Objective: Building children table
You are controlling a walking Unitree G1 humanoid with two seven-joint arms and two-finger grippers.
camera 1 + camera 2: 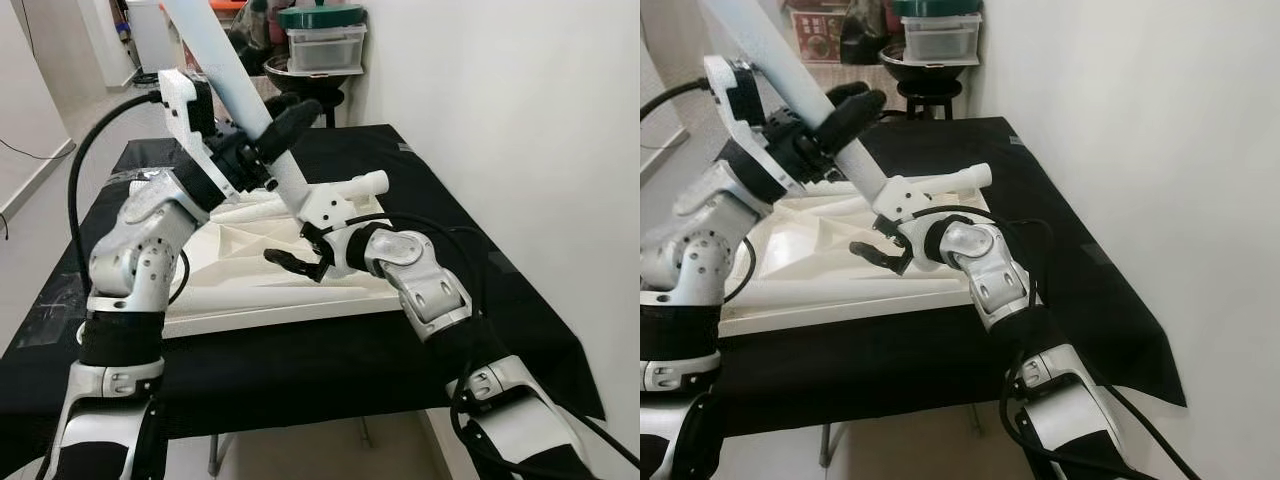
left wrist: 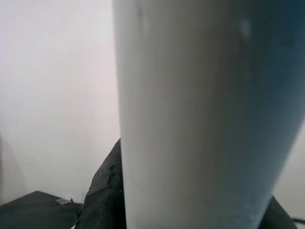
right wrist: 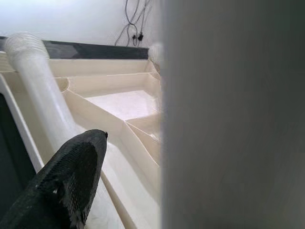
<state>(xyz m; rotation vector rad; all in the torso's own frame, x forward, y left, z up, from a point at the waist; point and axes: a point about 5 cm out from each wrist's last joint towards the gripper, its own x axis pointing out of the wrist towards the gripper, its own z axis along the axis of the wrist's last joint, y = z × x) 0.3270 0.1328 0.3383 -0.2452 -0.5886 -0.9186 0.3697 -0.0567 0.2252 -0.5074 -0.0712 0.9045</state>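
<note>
The white children's table top [image 1: 250,250] lies upside down on a black-covered table, its ribbed underside facing up. A long white table leg [image 1: 235,75] slants from the upper left down toward the middle of the top. My left gripper [image 1: 298,118] is shut on this leg about halfway along, and the leg looms large in the left wrist view [image 2: 209,114]. My right gripper [image 1: 295,263] hovers low over the underside, open, just beside the leg's lower end, which my right wrist hides. One black finger [image 3: 71,181] shows beside the leg.
Two more white legs lie on the top, one at the back right [image 1: 365,184] and one along the front edge [image 1: 240,297]. The black cloth [image 1: 480,250] reaches the white wall on the right. A stool with a bowl and plastic container [image 1: 322,45] stands behind the table.
</note>
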